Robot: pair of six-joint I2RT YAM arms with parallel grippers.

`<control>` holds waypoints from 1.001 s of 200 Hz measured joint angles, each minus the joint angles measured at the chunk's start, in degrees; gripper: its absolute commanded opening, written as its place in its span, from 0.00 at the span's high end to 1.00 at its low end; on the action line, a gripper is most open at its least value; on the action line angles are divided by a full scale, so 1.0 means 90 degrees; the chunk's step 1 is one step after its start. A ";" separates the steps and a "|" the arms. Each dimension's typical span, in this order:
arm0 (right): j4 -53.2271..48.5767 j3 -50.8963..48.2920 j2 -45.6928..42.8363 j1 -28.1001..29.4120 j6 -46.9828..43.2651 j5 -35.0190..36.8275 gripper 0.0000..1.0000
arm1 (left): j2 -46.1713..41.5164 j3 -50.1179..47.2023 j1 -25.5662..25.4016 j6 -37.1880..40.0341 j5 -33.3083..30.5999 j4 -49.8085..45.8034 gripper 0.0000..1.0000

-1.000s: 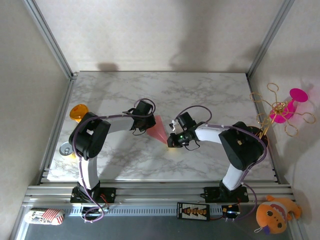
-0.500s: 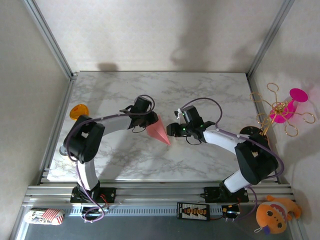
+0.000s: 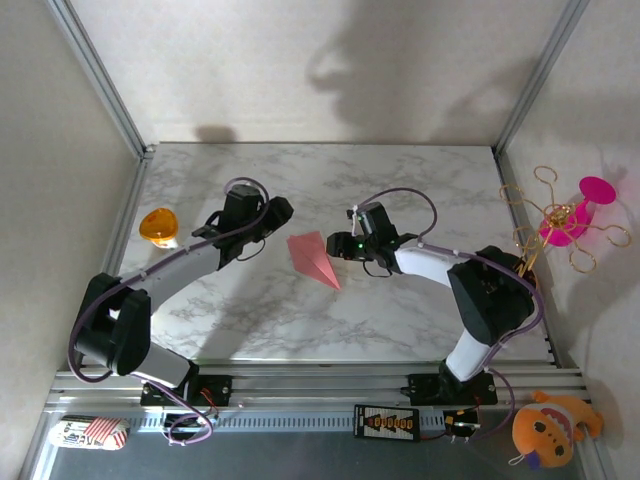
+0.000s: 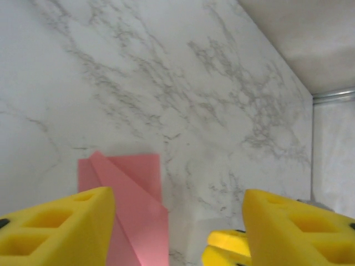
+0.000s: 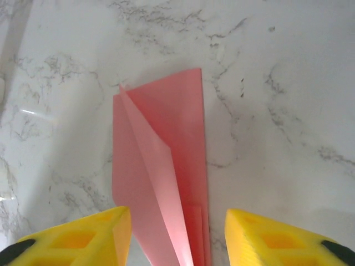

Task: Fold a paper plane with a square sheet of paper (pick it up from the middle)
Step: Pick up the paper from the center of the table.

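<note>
The square sheet of paper, folded into a slim salmon-pink paper plane [image 3: 312, 257], lies flat on the marble table [image 3: 400, 180] with its point toward the near right. My left gripper [image 3: 274, 213] hovers open just left of its wide end. In the left wrist view the plane [image 4: 130, 205] lies behind the left yellow finger [image 4: 61, 227], untouched. My right gripper [image 3: 339, 247] is open at the plane's right side. In the right wrist view its yellow fingers [image 5: 288, 238] straddle the plane [image 5: 161, 166] without touching it.
An orange round disc [image 3: 158, 226] sits at the table's left edge. A magenta flower-like toy on gold wire [image 3: 565, 220] stands off the right edge. An orange plush toy [image 3: 545, 428] lies beside the front rail. Metal frame posts and walls enclose the table.
Both grippers have opened and let go of the paper plane, which now lies on the table. The left arm has drawn back to the left; the right gripper shifted slightly farther back.
</note>
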 measured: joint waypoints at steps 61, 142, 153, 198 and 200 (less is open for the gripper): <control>0.0214 0.0311 0.0588 -0.0034 -0.0019 -0.0393 0.48 | -0.0041 -0.0568 0.0002 -0.0019 0.0075 0.0580 0.10; 0.0287 0.0313 0.0797 -0.0129 -0.0274 -0.1035 0.53 | -0.0083 -0.1860 0.0000 -0.0493 0.0908 0.2140 0.01; 0.0284 0.0340 0.0901 -0.0129 -0.0301 -0.1129 0.55 | -0.0063 -0.1923 0.0000 -0.0583 0.1027 0.2329 0.01; 0.0284 0.0544 0.1394 -0.0129 -0.0415 -0.1433 0.67 | 0.0117 -0.1933 0.0000 -0.0765 0.1285 0.2798 0.00; 0.0284 0.0551 0.1399 -0.0129 -0.0406 -0.1440 0.67 | 0.0124 -0.1933 0.0000 -0.0775 0.1285 0.2805 0.00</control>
